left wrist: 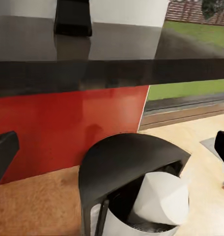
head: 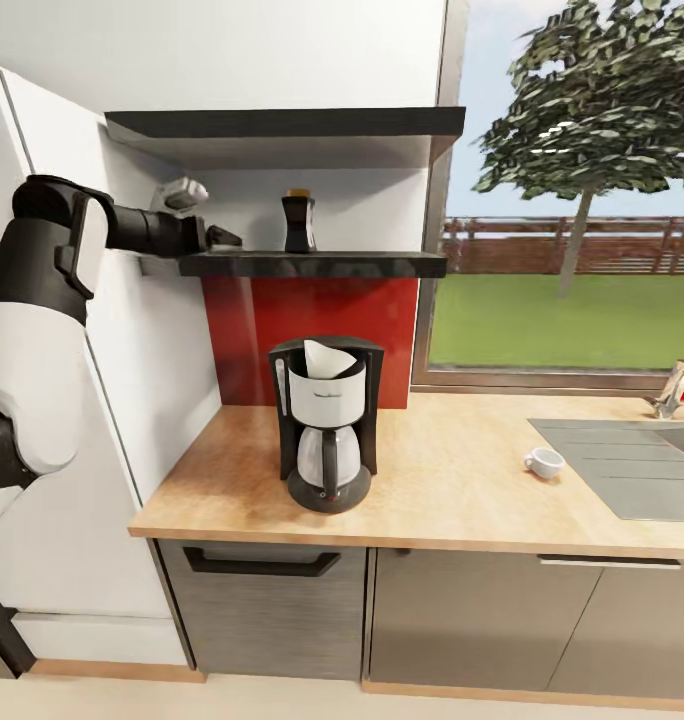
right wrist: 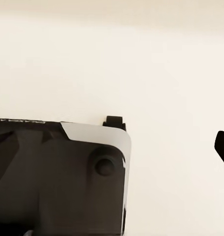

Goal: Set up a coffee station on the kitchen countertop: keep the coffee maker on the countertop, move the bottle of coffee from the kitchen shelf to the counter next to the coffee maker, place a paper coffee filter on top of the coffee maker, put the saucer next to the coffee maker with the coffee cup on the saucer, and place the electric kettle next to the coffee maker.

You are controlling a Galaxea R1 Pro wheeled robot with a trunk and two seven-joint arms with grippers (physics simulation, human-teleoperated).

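The dark bottle of coffee (head: 299, 222) stands upright on the black kitchen shelf (head: 312, 264). My left gripper (head: 225, 238) is at the shelf's left end, level with the bottle and a hand's width to its left, touching nothing. In the left wrist view it (left wrist: 112, 147) is open and empty, with one black fingertip (left wrist: 4, 152) at each side edge, the bottle's base (left wrist: 72, 17) beyond the shelf (left wrist: 112, 73). The coffee maker (head: 327, 420) sits on the countertop (head: 452, 500) with a white paper filter (head: 327, 358) on top. A white coffee cup (head: 544, 462) lies near the sink. My right gripper's fingertip (right wrist: 222, 147) shows far out at the frame edge.
A steel sink (head: 632, 465) and faucet (head: 674, 390) fill the counter's right end. A second shelf (head: 282, 125) hangs above the bottle. A white tall cabinet (head: 132, 350) stands left of the counter. The right wrist view faces a pale floor and the robot's dark base (right wrist: 58, 177).
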